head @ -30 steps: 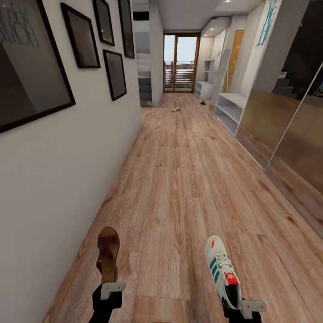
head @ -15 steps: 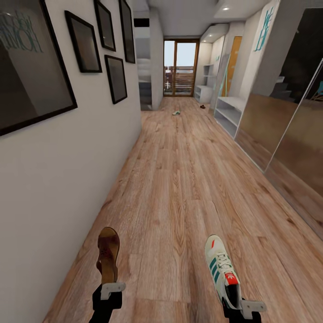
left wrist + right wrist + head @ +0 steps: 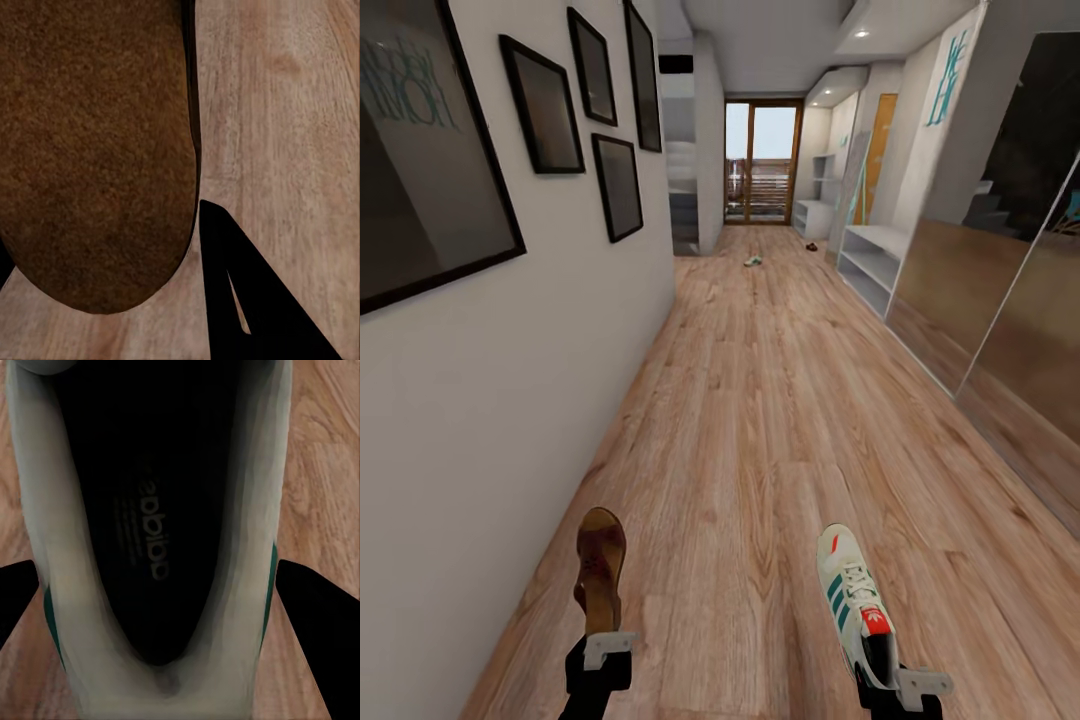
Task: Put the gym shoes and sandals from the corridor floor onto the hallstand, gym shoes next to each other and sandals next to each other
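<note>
Left gripper: at the lower left of the head view, jaws pinching the heel of a sandal. Sandal held toe-forward above the floor. In the left wrist view the sandal's brown footbed lies just beside one dark finger, with floor planks behind.

Right gripper: at the lower right of the head view, jaws pinching the heel of a gym shoe. Shoe white, green stripes, red tongue patch, toe forward, clear of the floor. In the right wrist view the shoe's dark insole sits between two dark fingers, one on each side of the white heel wall.

Second gym shoe: far down the corridor, lying on the floor near the middle.

Second sandal: small dark shape on the floor, farther along and to the right of the far shoe; detail too small to tell.

Hallstand: pale low unit at the far right end near the glazed door.

Nearer bench: pale, open shelves, against the right wall.

Picture frames: dark, hung on the left wall.

Mirrored panels: along the right wall.
</note>
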Controlling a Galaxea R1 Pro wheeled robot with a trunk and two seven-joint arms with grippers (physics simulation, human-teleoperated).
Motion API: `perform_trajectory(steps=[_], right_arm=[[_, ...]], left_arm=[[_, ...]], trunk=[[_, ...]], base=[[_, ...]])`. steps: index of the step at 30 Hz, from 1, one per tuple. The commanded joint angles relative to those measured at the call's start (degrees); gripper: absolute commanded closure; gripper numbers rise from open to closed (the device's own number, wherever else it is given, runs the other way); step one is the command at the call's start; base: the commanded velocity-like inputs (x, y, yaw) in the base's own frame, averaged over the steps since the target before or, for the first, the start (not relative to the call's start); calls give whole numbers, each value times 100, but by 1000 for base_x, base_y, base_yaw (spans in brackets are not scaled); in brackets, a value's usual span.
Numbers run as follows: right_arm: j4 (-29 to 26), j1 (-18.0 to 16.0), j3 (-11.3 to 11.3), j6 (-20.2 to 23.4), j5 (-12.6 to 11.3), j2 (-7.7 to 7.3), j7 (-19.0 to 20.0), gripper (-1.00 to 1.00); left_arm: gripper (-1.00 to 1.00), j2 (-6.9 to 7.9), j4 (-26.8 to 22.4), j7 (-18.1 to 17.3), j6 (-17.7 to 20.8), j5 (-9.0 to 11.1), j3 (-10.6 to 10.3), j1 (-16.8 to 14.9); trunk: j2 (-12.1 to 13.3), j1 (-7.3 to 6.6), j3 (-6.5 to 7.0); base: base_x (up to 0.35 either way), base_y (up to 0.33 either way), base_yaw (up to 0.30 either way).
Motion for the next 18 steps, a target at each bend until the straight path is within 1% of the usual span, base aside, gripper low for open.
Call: perform_trajectory(steps=[1, 9, 18], right_arm=[[3, -3, -25, -18, 54, 5, 13, 100], [-3, -3, -28, -18, 52, 23, 8, 100], [-1, -3, -25, -18, 54, 21, 18, 100]], left_arm=[[100, -6, 2, 16, -12, -78, 20, -2], [100, -5, 3, 17, -12, -75, 20, -2], [100, -5, 3, 11, -12, -79, 20, -1]], trunk=[[-1, 2, 5], [-1, 2, 45], [-1, 2, 47]], base=[[332, 0, 0], [337, -40, 0], [335, -118, 0]])
